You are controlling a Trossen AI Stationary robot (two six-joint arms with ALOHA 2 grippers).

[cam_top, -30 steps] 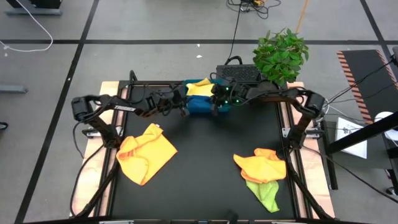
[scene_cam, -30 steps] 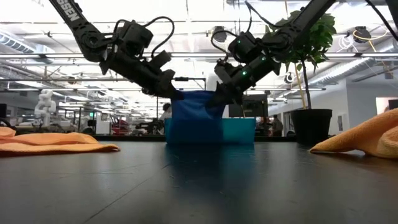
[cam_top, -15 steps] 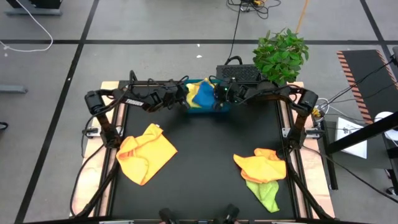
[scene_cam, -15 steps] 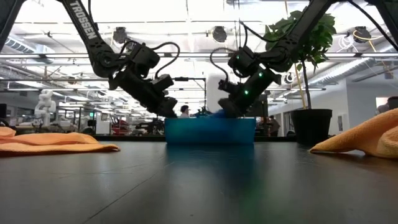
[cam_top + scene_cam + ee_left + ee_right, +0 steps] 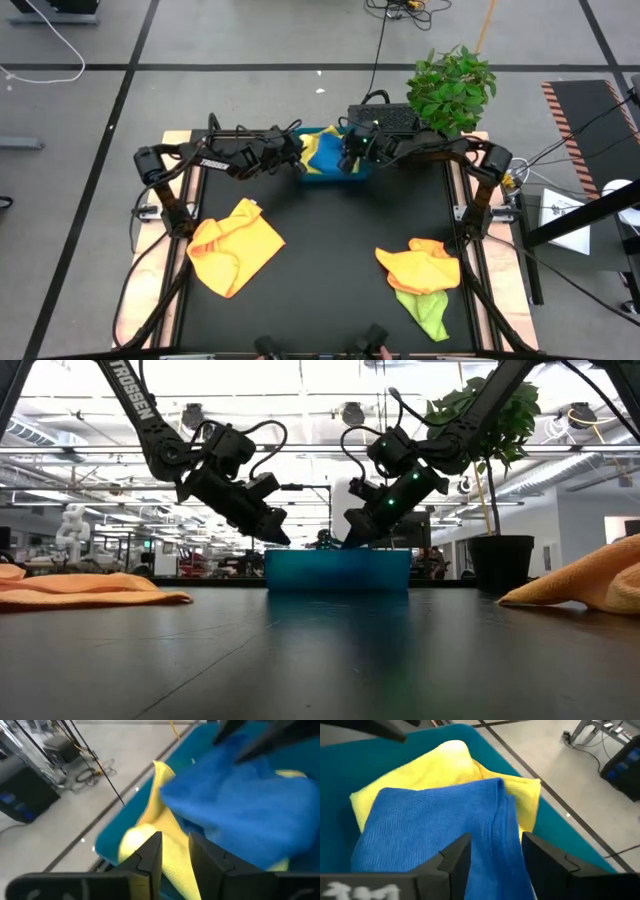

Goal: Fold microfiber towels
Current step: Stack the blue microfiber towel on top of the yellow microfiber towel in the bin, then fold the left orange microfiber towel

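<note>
A folded blue microfiber towel [image 5: 326, 160] [image 5: 430, 830] lies on a pale yellow towel [image 5: 322, 140] [image 5: 435, 765] inside the blue tray [image 5: 338, 570] at the table's far middle. My left gripper [image 5: 298, 160] [image 5: 175, 852] hovers over the tray's left end, slightly open, with the yellow towel [image 5: 165, 820] showing through its gap. My right gripper [image 5: 346, 162] [image 5: 495, 852] stands open over the tray's right part, its fingers on either side of the blue towel's folded edge. In the low view both fingertips [image 5: 281, 540] [image 5: 350, 541] stand just above the tray rim.
A crumpled orange-yellow towel [image 5: 235, 245] lies near the table's left. At the near right an orange-yellow towel [image 5: 420, 268] lies on a lime green one [image 5: 425, 310]. A dark box [image 5: 385, 117] and a potted plant [image 5: 450, 90] stand behind the tray.
Both grippers have gone down toward the far edge with the blue towel, which hung between them above the tray. It now lies in the tray on the yellow towel. Both grippers have let go and stand just above the rim.
</note>
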